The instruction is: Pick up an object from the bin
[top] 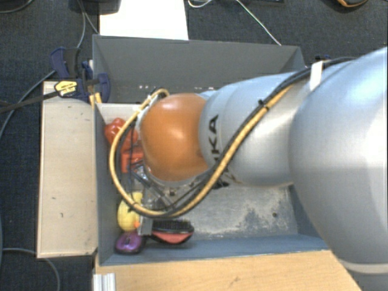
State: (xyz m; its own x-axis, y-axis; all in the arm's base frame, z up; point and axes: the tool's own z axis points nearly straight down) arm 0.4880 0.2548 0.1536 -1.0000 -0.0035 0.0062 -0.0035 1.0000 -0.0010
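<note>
My gripper (pixel 155 190) shows as a bit of grey metal under the arm's orange dome, low over the bin's left side. Just below and left of it lies a yellow rounded thing (pixel 126 214). A red and black oblong thing (pixel 172 232) rests against the bin's front wall, right below the gripper. A small purple thing (pixel 128 242) sits in the front left corner, touching the red and black one. An orange-red thing (pixel 116 131) lies at the left wall, partly hidden behind the dome and a cable loop.
The arm reaches in from the right and covers the middle and right of the bin. A yellow-black cable loops round the dome down to the yellow thing. Bare grey floor shows at the front right of the bin.
</note>
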